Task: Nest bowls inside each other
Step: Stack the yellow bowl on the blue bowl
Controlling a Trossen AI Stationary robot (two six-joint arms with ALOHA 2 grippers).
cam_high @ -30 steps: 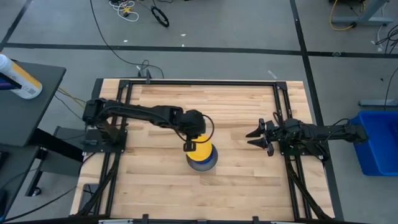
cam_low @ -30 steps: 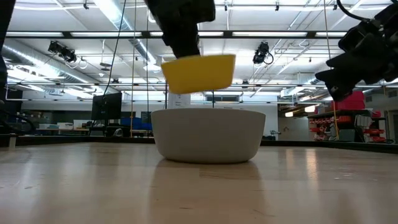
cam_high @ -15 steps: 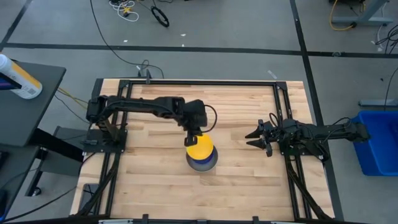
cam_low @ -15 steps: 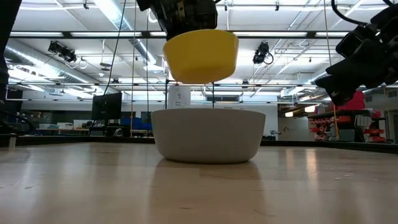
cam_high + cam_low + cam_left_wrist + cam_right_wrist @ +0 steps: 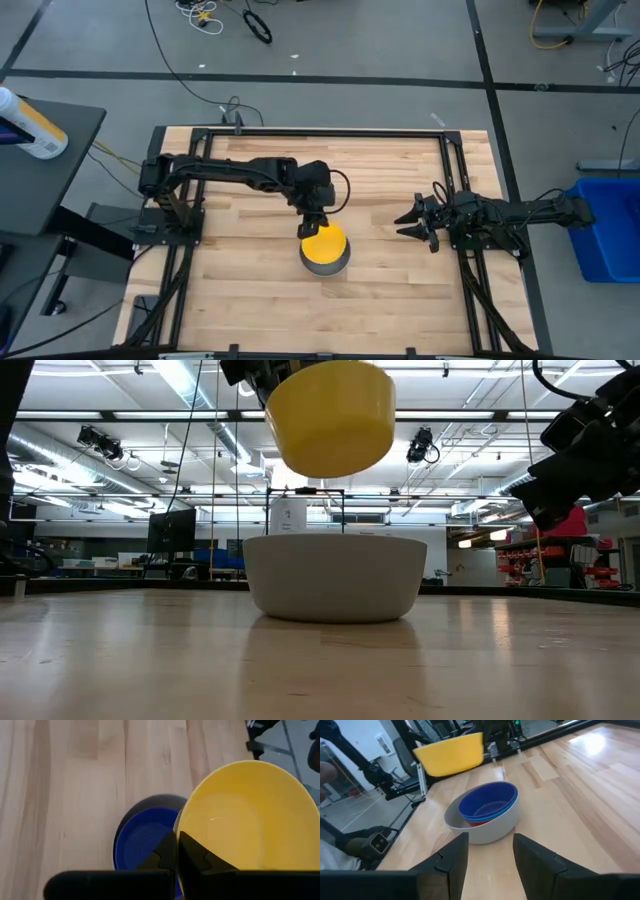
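Carrying the small round yellow plastic bowl (image 5: 328, 418) pinched by its rim, the left claw (image 5: 316, 221) hangs just above the stack at the frame's centre: a grey plastic bowl (image 5: 485, 827) on the wooden desk (image 5: 400, 280), holding red and dark blue bowls (image 5: 487, 805). Next comes lowering and centring the yellow bowl, then releasing. At centre right, the right claw (image 5: 412, 222) waits, partly open.

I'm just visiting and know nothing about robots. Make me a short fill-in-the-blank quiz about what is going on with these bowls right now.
1. The left gripper holds the ____ bowl by its rim.
2. That bowl hangs in the air above the stack, whose outermost bowl is ____.
3. The topmost bowl in the stack is dark ____.
4. The right gripper, off to the side, holds ____.

Missing words: yellow; grey; blue; nothing
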